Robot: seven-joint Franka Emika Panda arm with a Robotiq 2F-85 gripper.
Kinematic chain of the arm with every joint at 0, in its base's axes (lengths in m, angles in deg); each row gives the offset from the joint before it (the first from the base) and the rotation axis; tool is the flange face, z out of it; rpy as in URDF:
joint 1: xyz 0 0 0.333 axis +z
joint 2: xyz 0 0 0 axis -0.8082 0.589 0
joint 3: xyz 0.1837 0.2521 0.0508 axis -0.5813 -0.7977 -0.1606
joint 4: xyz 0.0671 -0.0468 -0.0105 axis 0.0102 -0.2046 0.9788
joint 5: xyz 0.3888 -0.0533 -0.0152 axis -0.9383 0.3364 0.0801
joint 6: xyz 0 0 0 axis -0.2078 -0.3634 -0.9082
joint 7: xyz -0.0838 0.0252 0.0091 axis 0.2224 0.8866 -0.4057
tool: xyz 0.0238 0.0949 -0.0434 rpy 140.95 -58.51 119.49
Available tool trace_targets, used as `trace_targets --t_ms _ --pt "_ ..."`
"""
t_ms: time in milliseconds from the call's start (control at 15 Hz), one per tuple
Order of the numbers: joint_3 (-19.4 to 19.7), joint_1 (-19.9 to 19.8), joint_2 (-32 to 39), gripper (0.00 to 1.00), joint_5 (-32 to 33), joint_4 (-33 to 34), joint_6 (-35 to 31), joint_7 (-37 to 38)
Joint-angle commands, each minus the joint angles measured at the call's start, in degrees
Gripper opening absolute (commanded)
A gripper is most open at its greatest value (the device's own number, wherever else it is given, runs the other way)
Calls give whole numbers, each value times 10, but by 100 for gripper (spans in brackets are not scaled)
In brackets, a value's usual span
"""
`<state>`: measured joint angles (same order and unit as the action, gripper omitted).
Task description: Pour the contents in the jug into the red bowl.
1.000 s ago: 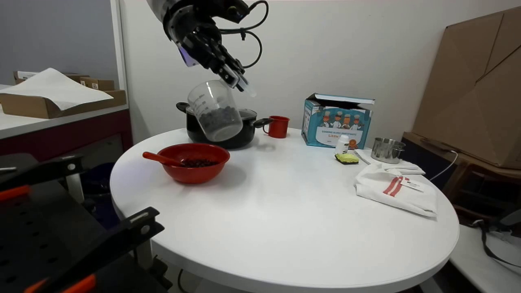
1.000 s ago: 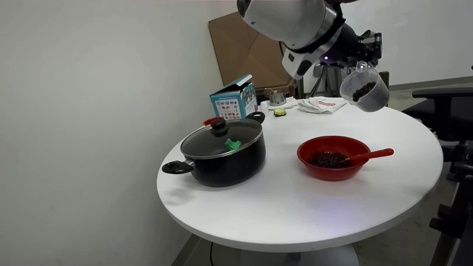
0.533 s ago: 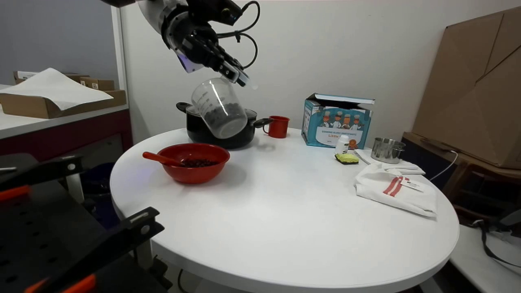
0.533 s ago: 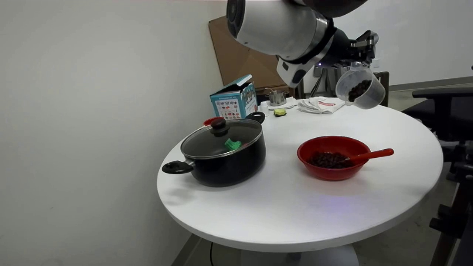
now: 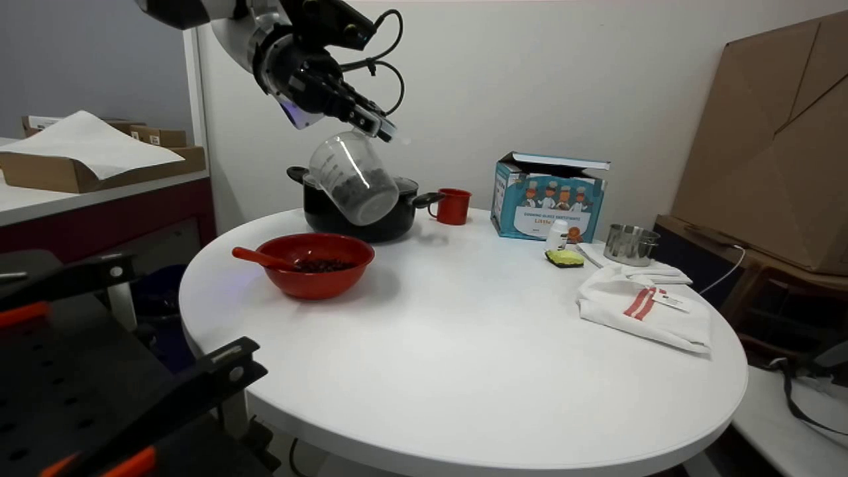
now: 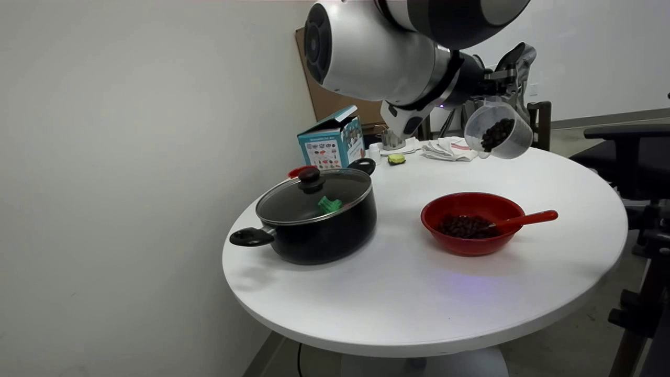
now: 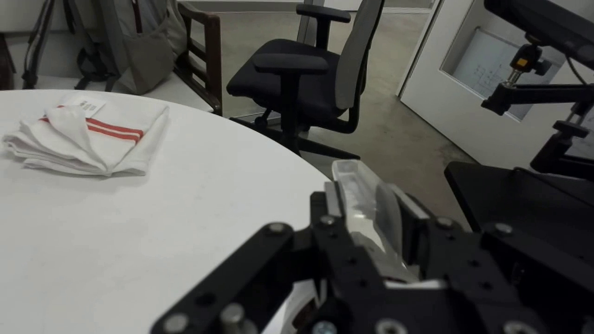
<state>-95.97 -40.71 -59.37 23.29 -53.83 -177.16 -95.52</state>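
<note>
Pincer clamped on tilted, clear measuring jug containing dark pieces, higher than red bowl on bench.

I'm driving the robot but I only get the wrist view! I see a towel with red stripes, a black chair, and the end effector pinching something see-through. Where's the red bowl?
Observer: The red bowl stands on the white table, apart from the black pot.
Operator: Ooh. Is it empty, or is there stuff in it?
Observer: Not empty. In an exterior view, dark bits lie inside it.
Operator: And the jug, is it straight up or tipped?
Observer: Tipped. It leans over in both exterior views.
</note>
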Motion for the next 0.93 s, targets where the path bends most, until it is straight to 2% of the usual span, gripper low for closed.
trace_targets --t_ms 0,867 --pt "-6 9 22 14 23 21 38 27" --pt "-17 29 61 14 71 51 100 64"
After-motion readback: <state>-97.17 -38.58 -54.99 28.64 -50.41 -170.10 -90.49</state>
